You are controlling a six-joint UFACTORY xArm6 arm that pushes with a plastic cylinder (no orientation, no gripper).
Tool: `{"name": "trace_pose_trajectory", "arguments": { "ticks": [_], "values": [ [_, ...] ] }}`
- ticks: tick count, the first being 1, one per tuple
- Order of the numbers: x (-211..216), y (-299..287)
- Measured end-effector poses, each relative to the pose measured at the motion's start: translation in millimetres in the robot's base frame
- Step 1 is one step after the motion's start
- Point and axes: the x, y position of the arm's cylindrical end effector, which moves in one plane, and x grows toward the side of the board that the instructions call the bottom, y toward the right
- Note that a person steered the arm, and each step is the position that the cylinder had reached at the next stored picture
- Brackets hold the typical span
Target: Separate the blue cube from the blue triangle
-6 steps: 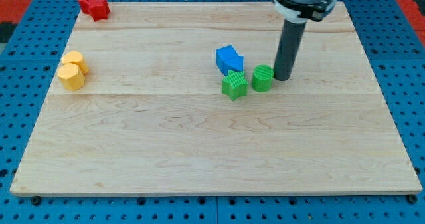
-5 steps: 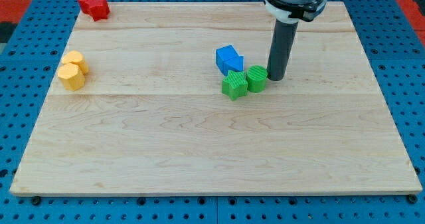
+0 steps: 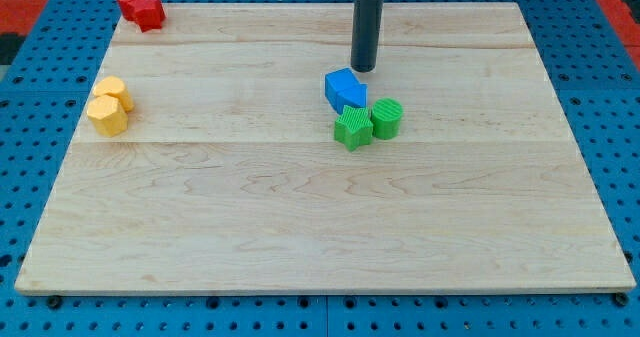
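Observation:
The blue cube (image 3: pixel 341 84) and the blue triangle (image 3: pixel 355 97) lie touching each other a little right of the board's middle, the triangle at the cube's lower right. My tip (image 3: pixel 362 69) stands just above and right of the blue cube, close to its upper edge, with a small gap or a light touch; I cannot tell which. A green star-shaped block (image 3: pixel 352 128) sits right below the blue triangle, and a green cylinder (image 3: pixel 386 118) sits against the star's right side.
Two yellow blocks (image 3: pixel 108 106) sit together near the board's left edge. Two red blocks (image 3: pixel 139 7) sit at the upper left corner. The wooden board (image 3: pixel 300 227) lies on a blue pegboard.
My tip pushed the green cylinder left against the green star, then moved up and left from beside the cylinder to just above the blue cube.

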Motion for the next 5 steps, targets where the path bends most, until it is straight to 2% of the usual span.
{"name": "trace_pose_trajectory", "arguments": {
  "ticks": [5],
  "values": [
    [17,-3]
  ]
}}
